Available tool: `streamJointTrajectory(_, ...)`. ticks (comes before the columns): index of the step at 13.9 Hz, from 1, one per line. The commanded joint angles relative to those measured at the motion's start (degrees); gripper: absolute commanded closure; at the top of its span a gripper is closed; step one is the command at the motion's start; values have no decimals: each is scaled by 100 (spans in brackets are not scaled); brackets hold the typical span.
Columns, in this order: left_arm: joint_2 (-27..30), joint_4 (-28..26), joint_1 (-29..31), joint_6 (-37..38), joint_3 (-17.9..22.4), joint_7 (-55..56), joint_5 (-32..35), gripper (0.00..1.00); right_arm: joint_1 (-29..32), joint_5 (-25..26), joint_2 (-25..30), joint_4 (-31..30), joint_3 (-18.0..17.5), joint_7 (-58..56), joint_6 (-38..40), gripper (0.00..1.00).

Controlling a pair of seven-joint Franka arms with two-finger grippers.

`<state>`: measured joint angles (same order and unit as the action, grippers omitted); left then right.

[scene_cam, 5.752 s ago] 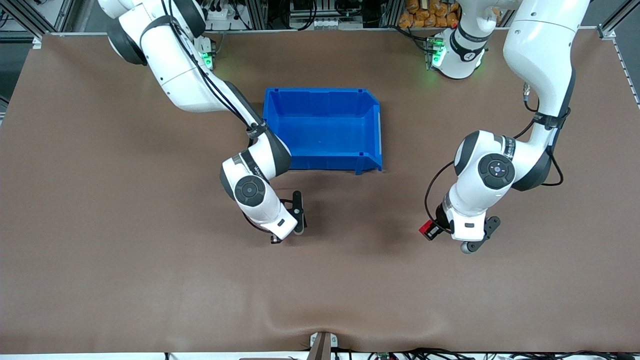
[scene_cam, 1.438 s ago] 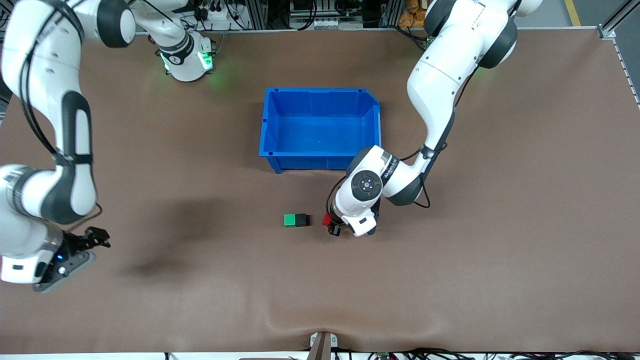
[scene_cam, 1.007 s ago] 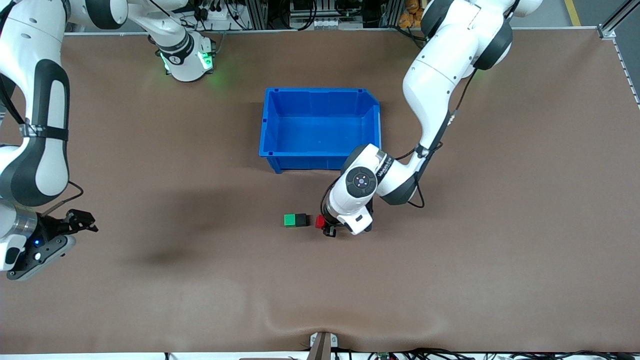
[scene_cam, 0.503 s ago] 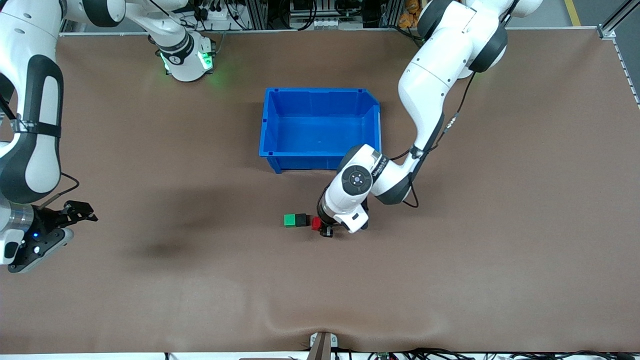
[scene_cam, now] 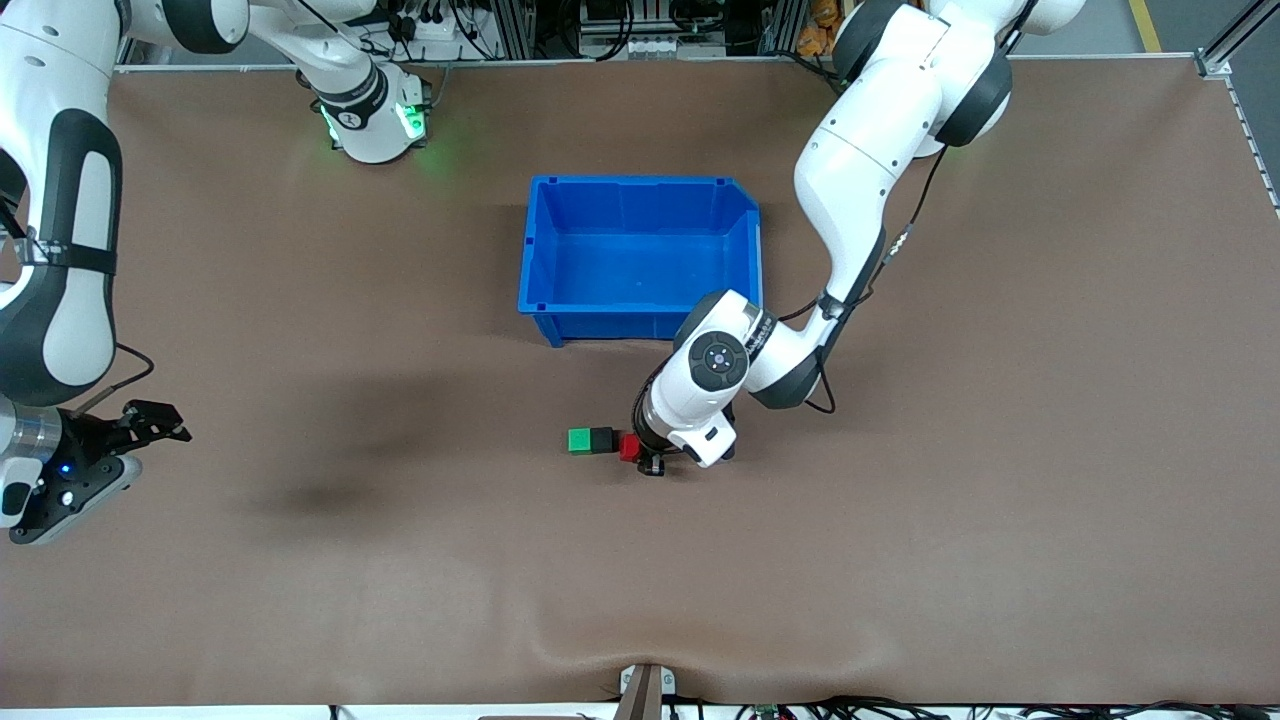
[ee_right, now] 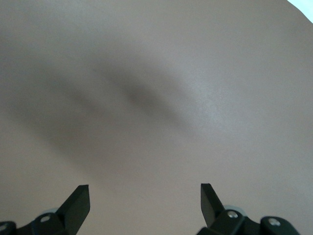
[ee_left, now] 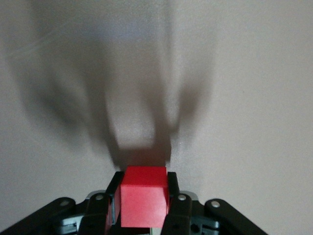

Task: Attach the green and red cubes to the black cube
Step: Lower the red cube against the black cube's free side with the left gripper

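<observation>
Green cube already sits against the black cube, mid-table. The left gripper — jaws clamped on the red cube — has it almost touching; the right gripper waits at the table's edge, jaws wide and empty.

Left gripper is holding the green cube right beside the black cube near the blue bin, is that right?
Not quite: the left gripper is shut on the red cube, as the left wrist view shows. The green cube already sits against the black cube, nearer to the front camera than the blue bin.
</observation>
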<state>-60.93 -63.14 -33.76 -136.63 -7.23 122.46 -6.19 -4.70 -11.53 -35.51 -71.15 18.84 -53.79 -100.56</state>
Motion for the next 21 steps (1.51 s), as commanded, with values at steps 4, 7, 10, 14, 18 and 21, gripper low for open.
streamJointTrajectory(4, -130, 179, -105, 541, 169, 85, -102, 100, 163, -60, 150, -145, -99, -105, 45, 0)
streamJointTrajectory(7, -130, 179, -114, 620, 169, 85, -102, 100, 163, -60, 141, -145, -99, -105, 45, 0)
streamJointTrajectory(10, -130, 179, -192, 655, 178, 85, -102, 100, 163, -60, 141, -145, -99, -105, 37, 0)
streamJointTrajectory(14, -69, 179, -193, 875, 187, 94, -102, 100, 163, -60, 132, -145, -99, -105, 28, 0)
streamJointTrajectory(18, -51, 179, -307, 884, 266, 190, -102, 100, 163, -68, 123, -197, -99, -105, 10, 0)
streamJointTrajectory(21, -51, 170, -307, 884, 284, 190, -102, 46, 163, -69, 123, -198, -99, -105, 1, 0)
